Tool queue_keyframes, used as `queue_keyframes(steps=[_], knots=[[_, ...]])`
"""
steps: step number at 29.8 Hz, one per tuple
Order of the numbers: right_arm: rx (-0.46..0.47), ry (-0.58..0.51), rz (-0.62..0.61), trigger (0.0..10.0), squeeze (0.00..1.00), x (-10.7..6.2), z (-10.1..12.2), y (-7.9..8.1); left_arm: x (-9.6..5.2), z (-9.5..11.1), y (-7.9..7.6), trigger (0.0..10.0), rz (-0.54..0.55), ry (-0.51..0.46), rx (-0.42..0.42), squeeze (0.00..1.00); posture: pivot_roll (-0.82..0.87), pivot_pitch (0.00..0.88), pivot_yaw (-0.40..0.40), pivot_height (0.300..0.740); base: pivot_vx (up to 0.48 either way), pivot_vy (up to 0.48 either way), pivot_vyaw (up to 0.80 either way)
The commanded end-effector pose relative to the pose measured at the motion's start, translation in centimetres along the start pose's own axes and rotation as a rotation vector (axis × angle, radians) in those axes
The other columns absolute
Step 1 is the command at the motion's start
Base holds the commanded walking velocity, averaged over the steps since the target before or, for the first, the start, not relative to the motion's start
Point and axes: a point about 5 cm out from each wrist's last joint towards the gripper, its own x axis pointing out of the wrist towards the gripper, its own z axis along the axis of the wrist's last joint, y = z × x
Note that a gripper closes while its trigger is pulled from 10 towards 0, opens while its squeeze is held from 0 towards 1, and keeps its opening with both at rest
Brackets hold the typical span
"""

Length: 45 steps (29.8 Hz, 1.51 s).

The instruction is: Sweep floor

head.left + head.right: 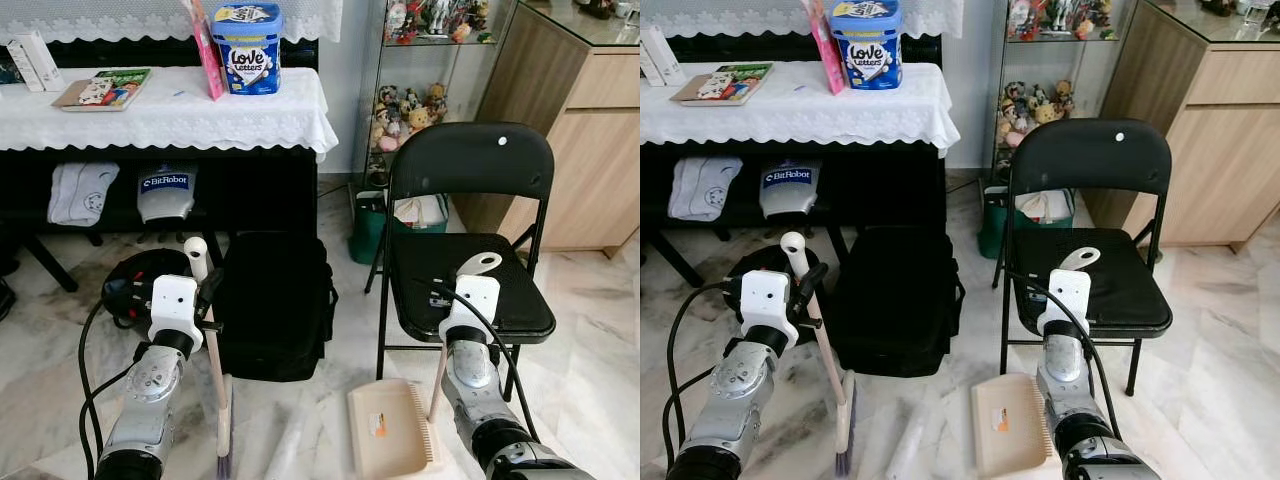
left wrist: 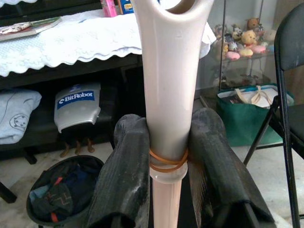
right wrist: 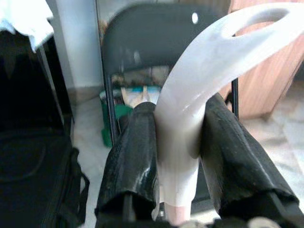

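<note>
A cream broom (image 1: 214, 370) stands upright on the marble floor, its bristles (image 1: 224, 450) down by my left side. My left gripper (image 2: 166, 156) is shut on the broom handle (image 2: 168, 85), just above a rubber band. A cream dustpan (image 1: 392, 428) rests flat on the floor in front of the black folding chair. My right gripper (image 3: 178, 142) is shut on the dustpan's curved handle (image 3: 213, 61), whose looped end (image 1: 478, 264) rises over the chair seat.
A black folding chair (image 1: 470, 240) stands right of centre, a black bag (image 1: 272, 305) left of it. Behind is a table with a white lace cloth (image 1: 170, 110), a round black basket (image 1: 140, 280) and a green bag (image 1: 370, 225). A wooden cabinet (image 1: 580, 130) stands at right.
</note>
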Motion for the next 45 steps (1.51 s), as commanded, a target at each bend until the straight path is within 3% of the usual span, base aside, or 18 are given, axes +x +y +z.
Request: queue_keyframes(steps=[1,19,30,45], knots=[[0.011,0.048,-0.010,10.0,0.00,-0.1,-0.5,0.0,0.2,0.9,0.3,10.0,-0.009,-0.048,0.025,0.00,0.05,0.044,0.020,0.740,0.000,0.000,0.00],[0.000,0.113,-0.026,10.0,0.00,-0.5,-1.6,-0.3,-0.2,0.5,0.0,10.0,-0.046,-0.019,0.014,0.00,0.05,0.045,0.020,0.740,0.000,0.000,0.00],[0.044,-0.053,0.008,10.0,0.00,0.1,0.6,-0.2,-0.1,0.5,-0.1,10.0,-0.049,-0.023,0.010,0.00,0.05,0.043,0.018,0.740,0.000,0.000,0.00],[0.049,0.045,0.013,10.0,0.00,-0.4,-0.9,-0.1,-0.1,0.5,-0.3,10.0,-0.060,-0.019,0.008,0.00,0.05,0.045,0.017,0.740,0.000,0.000,0.00]])
